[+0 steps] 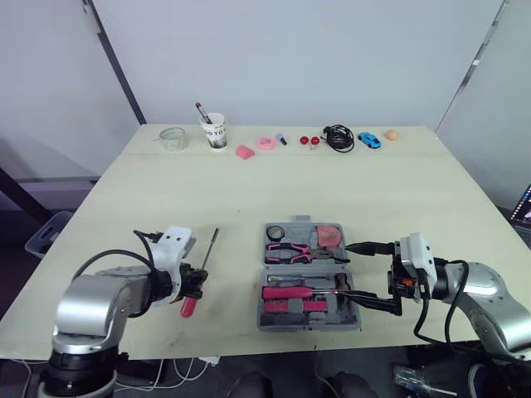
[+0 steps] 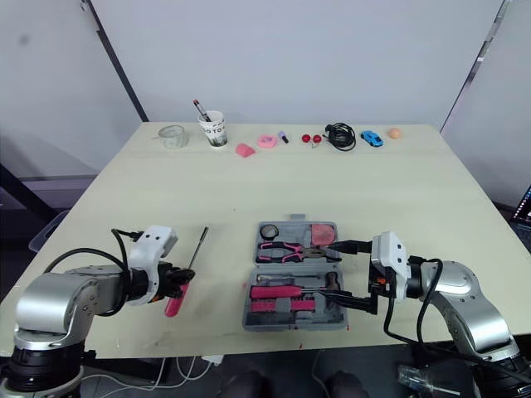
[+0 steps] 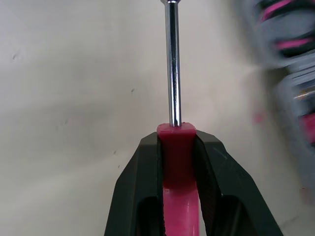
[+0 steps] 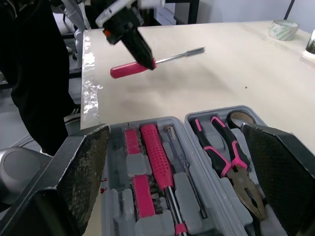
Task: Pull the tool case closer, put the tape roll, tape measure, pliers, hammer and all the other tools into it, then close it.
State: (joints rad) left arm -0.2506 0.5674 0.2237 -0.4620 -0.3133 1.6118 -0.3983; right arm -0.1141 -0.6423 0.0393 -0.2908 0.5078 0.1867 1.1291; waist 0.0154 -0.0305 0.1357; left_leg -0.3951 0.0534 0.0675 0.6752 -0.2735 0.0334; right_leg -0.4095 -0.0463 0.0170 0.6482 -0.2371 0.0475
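The grey tool case lies open near the table's front edge. In it are pink-handled pliers, a dark tape roll, a pink tape measure and a pink-handled hammer. To the left of the case, my left gripper is shut on the handle of a pink screwdriver, whose steel shaft points away over the table. My right gripper is open at the case's right side, one finger by each half, holding nothing.
Along the far edge stand a clear tape roll, a paper cup with a pen, small pink items, a black cable, a blue toy car and an orange ball. A person in dark clothes stands beside the table.
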